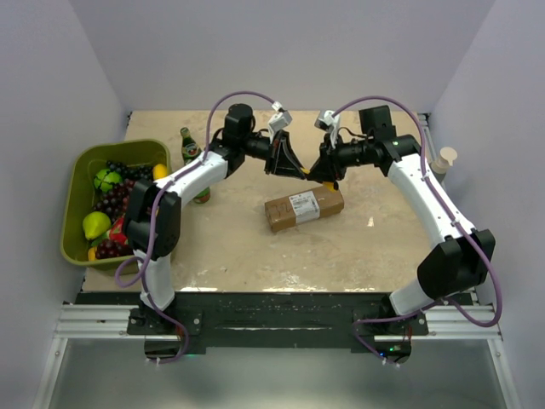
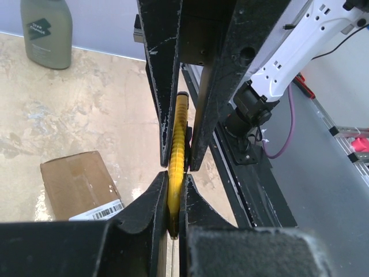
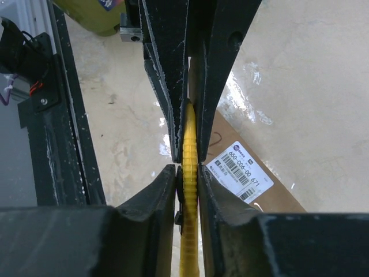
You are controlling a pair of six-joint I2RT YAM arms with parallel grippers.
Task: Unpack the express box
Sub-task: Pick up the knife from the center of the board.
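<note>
Both arms bend inward over the table, so the left gripper (image 2: 173, 180) and right gripper (image 3: 187, 171) meet nose to nose. Each is clamped on the yellow utility knife (image 2: 179, 141), though only the wrist cams show that pinch up close. The express box (image 1: 304, 207) lies just below the grippers.

The left pincer (image 2: 174, 176) fills the bottom edge, its two black fingers pressed against a ridged yellow knife (image 2: 180, 127) that stands edge-on between them. From the top the right pincer (image 2: 179, 165) reaches down, clamped on that knife just above. At lower left a brown box (image 2: 75, 176) lies on the mottled beige surface (image 2: 86, 109), a barcode label (image 2: 101, 210) at its near corner. A grey-green bottle (image 2: 47, 32) stands at the back left. A white arm (image 2: 294, 46) crosses the upper right.
</note>
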